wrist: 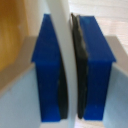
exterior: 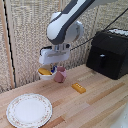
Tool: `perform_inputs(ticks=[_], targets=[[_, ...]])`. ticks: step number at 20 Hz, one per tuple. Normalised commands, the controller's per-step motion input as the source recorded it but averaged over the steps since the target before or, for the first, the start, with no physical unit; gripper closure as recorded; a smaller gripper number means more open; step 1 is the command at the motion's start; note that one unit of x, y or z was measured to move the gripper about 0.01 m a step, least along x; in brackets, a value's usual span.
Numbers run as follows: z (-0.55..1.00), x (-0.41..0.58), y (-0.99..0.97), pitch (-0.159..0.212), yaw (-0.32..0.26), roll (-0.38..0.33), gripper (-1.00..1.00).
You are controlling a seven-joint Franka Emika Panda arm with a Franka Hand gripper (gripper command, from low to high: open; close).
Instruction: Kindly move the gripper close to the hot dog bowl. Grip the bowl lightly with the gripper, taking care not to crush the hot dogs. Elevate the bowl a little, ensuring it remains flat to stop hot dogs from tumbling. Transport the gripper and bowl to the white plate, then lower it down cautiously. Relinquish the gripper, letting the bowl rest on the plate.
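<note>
With its blue-tipped fingers pressed in from both sides on a thin white wall that runs between them in the wrist view, the pincer is closed on the rim of the hot dog bowl, which hangs clear of the surface, to the left of and slightly below the middle of the exterior view. That hold is on one edge only, so I judge the main danger to be tipping: the bowl can pivot in so narrow a pinch, and any jerk or tilt on the way across would send the hot dogs sliding out over the low side. A harder squeeze to stop the pivot risks the rim slipping out or the bowl deforming; a looser one risks dropping it. The pink cup stands just beside the bowl at its three o'clock, close enough that a sideways swing could knock it, while the flat orange block lies further off at four o'clock, out of the likely path. The white plate waits well apart, at seven o'clock from the bowl, so a descent that comes too early or off-centre would leave the bowl on the plate's rim. Above, the arm bends down from the upper edge, wrist pointing near straight downward.
</note>
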Motion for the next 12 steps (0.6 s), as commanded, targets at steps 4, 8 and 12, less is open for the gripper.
perform_inputs(ticks=[4, 8, 12], targets=[[0.0, 0.0, 0.75, 0.007, 0.072, -0.003, 1.0], [-0.24, 0.051, 0.77, 0.0, 0.043, -0.038, 1.0], [-0.42, 0.107, 0.69, 0.0, 0.007, -0.071, 1.0]])
